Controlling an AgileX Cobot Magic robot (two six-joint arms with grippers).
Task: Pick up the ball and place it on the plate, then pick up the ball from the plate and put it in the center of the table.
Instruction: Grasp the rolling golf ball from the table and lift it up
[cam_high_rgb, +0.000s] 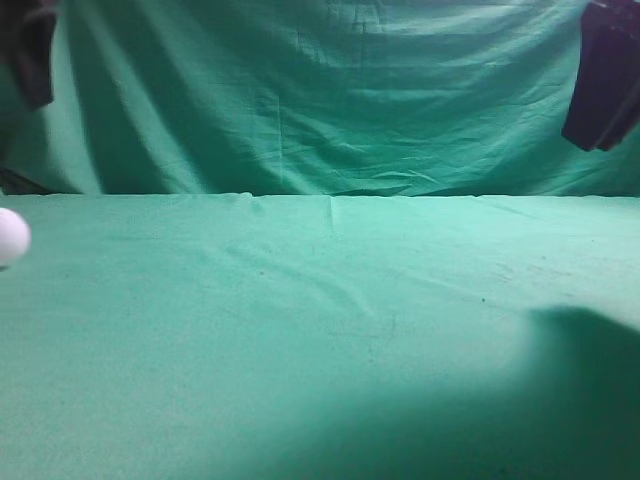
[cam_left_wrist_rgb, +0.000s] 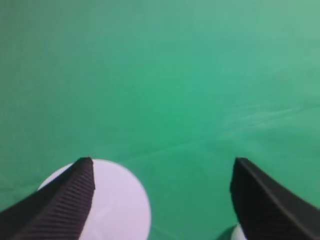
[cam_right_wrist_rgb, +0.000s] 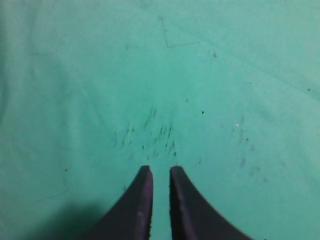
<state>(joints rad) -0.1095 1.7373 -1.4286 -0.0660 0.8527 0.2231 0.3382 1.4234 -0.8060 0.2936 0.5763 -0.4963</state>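
Note:
The ball, a small white sphere, rests on the table at the far left edge of the exterior view. In the left wrist view my left gripper is open and empty above the green cloth. A flat white round shape, seemingly the plate, lies below its left finger. A small white bit, possibly the ball, peeks out beside its right finger. My right gripper is shut and empty over bare cloth.
Both arms hang high as dark shapes in the exterior view, the left and the right. A draped green backdrop stands behind the table. A dark shadow covers the front right cloth.

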